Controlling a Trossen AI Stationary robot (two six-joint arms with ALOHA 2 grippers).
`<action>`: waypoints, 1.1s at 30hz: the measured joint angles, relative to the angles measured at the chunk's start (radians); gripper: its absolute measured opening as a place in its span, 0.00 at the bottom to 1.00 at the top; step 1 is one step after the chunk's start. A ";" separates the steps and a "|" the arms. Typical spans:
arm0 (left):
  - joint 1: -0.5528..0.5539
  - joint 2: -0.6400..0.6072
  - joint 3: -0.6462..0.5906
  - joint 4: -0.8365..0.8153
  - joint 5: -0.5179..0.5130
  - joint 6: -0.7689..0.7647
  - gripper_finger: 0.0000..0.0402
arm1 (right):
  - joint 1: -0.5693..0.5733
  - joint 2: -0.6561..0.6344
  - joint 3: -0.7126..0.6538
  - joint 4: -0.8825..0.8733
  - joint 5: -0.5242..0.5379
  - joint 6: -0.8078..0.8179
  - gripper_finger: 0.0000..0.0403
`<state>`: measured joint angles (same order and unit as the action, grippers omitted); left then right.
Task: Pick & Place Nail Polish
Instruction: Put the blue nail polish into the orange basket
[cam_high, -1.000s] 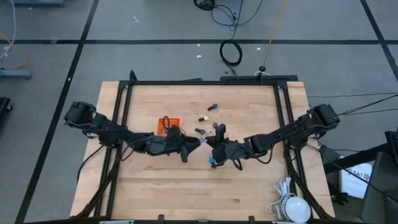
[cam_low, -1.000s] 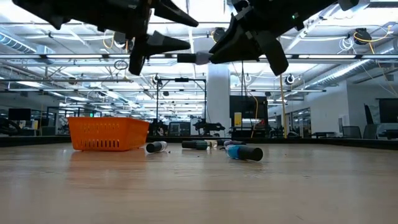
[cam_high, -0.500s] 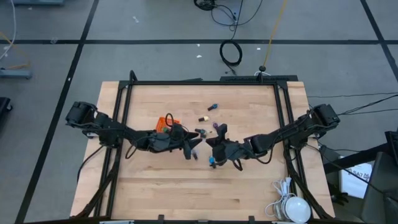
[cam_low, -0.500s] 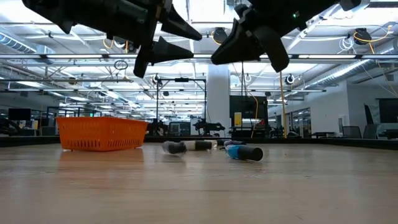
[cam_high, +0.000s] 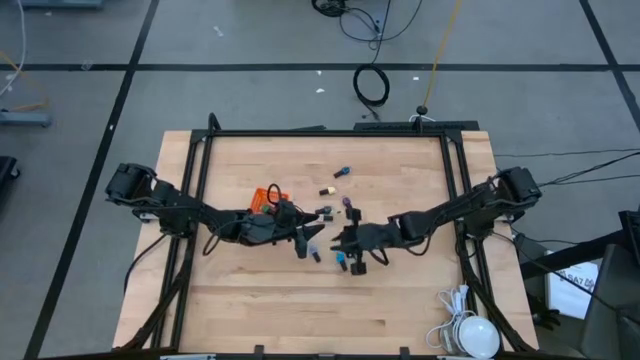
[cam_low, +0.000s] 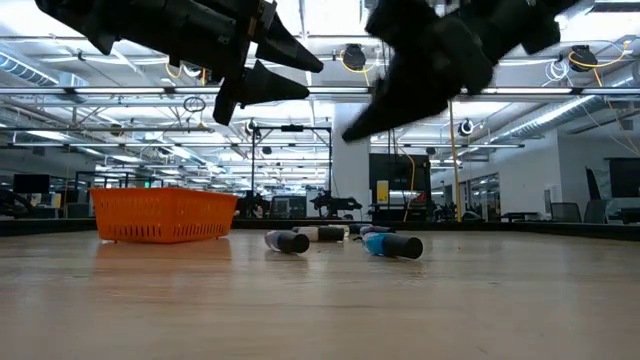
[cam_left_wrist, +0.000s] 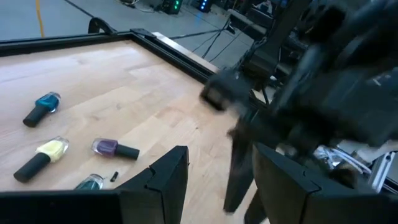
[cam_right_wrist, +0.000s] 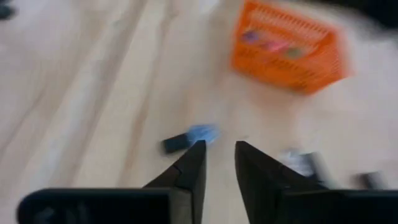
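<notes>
The left gripper (cam_high: 312, 236) hangs above mid-table with its fingers (cam_left_wrist: 168, 177) spread and nothing between them. Facing it from the frame's right, the right gripper (cam_high: 345, 243) shows a narrow gap between its fingers (cam_right_wrist: 193, 165), also empty.

Below and between the two, a nail polish bottle (cam_low: 288, 241) with a dark cap lies on its side on the wooden table (cam_high: 400, 300). A blue bottle (cam_low: 392, 245) lies just right of it in the low view, under the right gripper. More bottles are scattered toward the table's upper middle: a teal one (cam_left_wrist: 41, 108), a yellow one (cam_left_wrist: 42, 157) and a purple one (cam_left_wrist: 115, 148).

The orange mesh basket (cam_low: 165, 215) sits left of centre, partly under the left arm, with bottles inside.
</notes>
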<state>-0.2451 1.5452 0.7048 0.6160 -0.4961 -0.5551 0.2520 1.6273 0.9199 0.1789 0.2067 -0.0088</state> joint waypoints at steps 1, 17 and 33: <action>0.000 0.000 0.000 -0.001 0.000 -0.001 0.44 | 0.001 0.012 -0.012 -0.001 -0.017 0.008 0.23; 0.003 0.000 0.000 -0.021 0.001 -0.015 0.44 | 0.171 0.095 -0.031 -0.032 0.053 0.319 0.51; 0.003 -0.001 0.000 -0.026 0.002 -0.050 0.44 | 0.180 0.194 -0.032 0.012 -0.071 0.349 0.48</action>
<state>-0.2424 1.5444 0.7048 0.5902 -0.4946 -0.6052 0.4324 1.8214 0.8875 0.1908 0.1354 0.3406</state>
